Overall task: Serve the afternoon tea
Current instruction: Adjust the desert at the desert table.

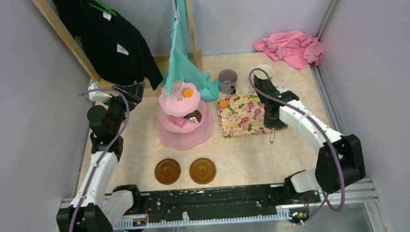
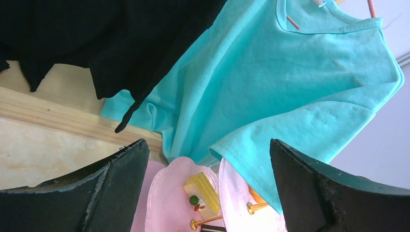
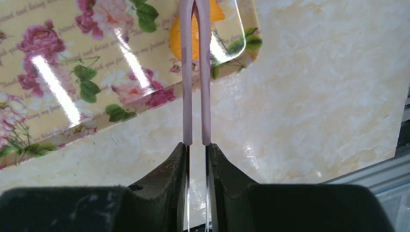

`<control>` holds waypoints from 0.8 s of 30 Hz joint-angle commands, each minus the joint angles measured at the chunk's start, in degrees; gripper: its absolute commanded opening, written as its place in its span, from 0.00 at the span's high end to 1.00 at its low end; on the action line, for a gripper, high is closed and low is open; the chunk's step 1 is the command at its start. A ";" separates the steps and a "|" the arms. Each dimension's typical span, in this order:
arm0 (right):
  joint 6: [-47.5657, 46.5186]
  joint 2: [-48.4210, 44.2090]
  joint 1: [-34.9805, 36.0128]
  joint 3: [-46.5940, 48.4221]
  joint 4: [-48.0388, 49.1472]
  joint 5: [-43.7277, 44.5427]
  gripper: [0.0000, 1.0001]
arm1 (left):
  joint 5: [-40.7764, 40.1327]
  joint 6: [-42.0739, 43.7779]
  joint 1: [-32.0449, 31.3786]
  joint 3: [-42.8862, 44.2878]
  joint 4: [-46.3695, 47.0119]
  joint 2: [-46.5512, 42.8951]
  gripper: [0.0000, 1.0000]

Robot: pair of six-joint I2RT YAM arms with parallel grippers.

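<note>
The left fingers [image 2: 208,145] stand wide apart and empty beside the pink stand [image 1: 185,141], which carries cakes. To its right on the table lies a flowered tray [image 1: 246,119] with an orange cake [image 1: 223,102] at its far left corner. The cake is small, probably light and smooth, and best pinched across its sides. The right fingers [image 3: 197,145] are clamped on pink tongs [image 3: 187,96], whose long axis points straight out toward another orange cake at the tray's near right corner. Whether the tips touch it I cannot tell.

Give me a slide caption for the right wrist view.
Right gripper holds pink tongs over an orange cake on the floral tray.
</note>
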 commanded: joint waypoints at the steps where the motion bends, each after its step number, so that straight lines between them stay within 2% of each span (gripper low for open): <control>1: -1.20 -0.40 -3.20 1.39 -1.65 -1.76 0.88 | 1.66 -1.42 0.77 0.00 3.29 -0.19 0.01; 8: -3.26 1.32 -7.89 -0.50 1.07 -5.58 0.87 | 1.66 -1.43 0.88 -0.10 3.32 -0.80 0.01; 24: -6.17 6.60 -12.77 -3.34 6.58 -9.39 0.88 | 2.27 -1.89 1.18 -0.01 3.58 -0.52 0.01</control>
